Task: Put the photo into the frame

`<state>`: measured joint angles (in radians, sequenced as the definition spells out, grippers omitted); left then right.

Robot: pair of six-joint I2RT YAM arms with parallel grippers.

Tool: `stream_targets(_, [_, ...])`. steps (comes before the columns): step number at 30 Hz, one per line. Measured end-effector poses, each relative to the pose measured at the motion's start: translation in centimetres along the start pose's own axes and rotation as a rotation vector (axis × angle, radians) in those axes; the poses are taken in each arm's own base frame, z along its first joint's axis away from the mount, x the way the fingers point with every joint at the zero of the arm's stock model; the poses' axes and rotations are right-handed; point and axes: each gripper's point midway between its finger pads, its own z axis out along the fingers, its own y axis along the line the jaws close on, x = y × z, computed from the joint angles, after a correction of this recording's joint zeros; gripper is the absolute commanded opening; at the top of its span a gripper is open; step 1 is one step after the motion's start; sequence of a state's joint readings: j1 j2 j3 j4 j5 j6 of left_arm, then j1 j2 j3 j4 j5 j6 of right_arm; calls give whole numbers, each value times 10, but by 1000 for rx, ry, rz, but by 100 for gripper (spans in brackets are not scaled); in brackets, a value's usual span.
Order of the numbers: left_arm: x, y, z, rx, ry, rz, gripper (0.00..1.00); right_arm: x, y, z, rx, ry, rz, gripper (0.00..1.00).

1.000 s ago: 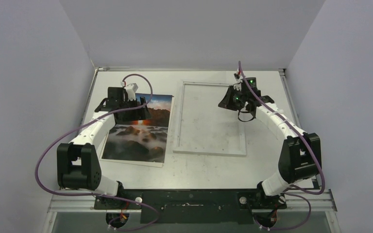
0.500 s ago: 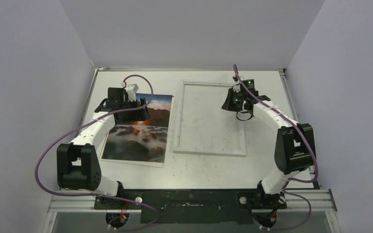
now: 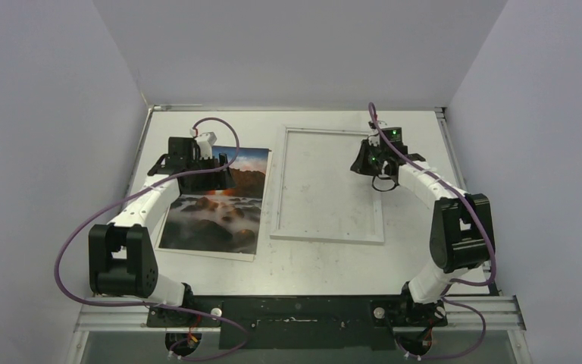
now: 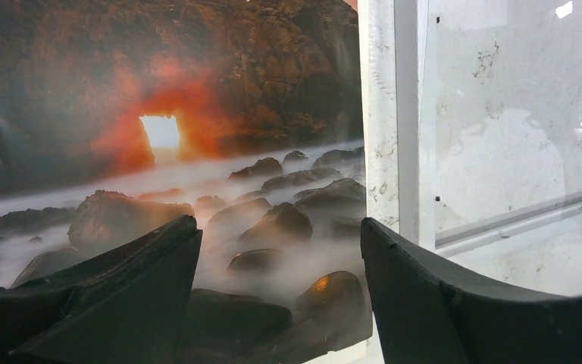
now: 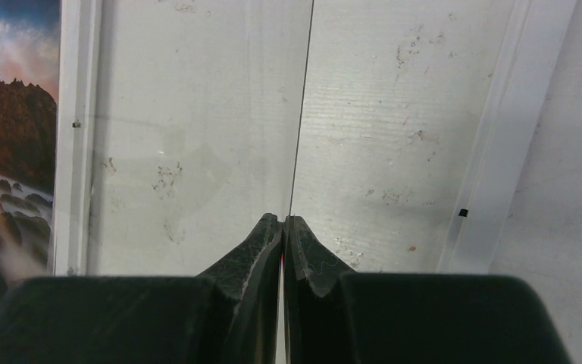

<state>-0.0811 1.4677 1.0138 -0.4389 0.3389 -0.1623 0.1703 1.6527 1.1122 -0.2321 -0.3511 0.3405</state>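
- Left of the frame [image 3: 277,199], just beside its long rail, the photo [image 3: 212,220] lies flat and face up on the table [image 3: 311,258], wholly outside the frame
- The frame lies flat as well, its long sides running away from the arms' bases, scuffed pale surface showing within it
- The left gripper [image 3: 216,178] hangs over the photo's far half, towards the frame; its claw is released, the two black fingers [image 4: 121,288] wide apart above the misty rocks
- The right gripper [image 3: 362,163] sits over the frame's far right part; its claw is clenched, tips pressed together
- From those tips a thin straight line runs across the frame's inside; I cannot tell what it is
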Motion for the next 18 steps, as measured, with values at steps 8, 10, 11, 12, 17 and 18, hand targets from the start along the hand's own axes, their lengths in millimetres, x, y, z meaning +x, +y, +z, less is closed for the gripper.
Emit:
stream_targets(8, [1,0,-1,2,2,2,74,0,-4,1,4,-11,2,5])
stream_targets(10, [0,-1,-1,3,0,2,74,-2,-4,1,3,-17,1,5])
stream_targets(11, [0,-1,-1,3,0,3,74,-3,-3,2,2,-21,-1,5])
stream_targets(12, [0,-1,-1,3,-1,3,74,-4,-3,2,0,-25,-2,5])
stream_targets(17, [2,-1,-1,4,4,1,74,-7,-3,2,-3,-37,-20,5])
stream_targets(18, [4,0,-1,3,7,1,74,-7,-3,2,-4,-39,-22,5])
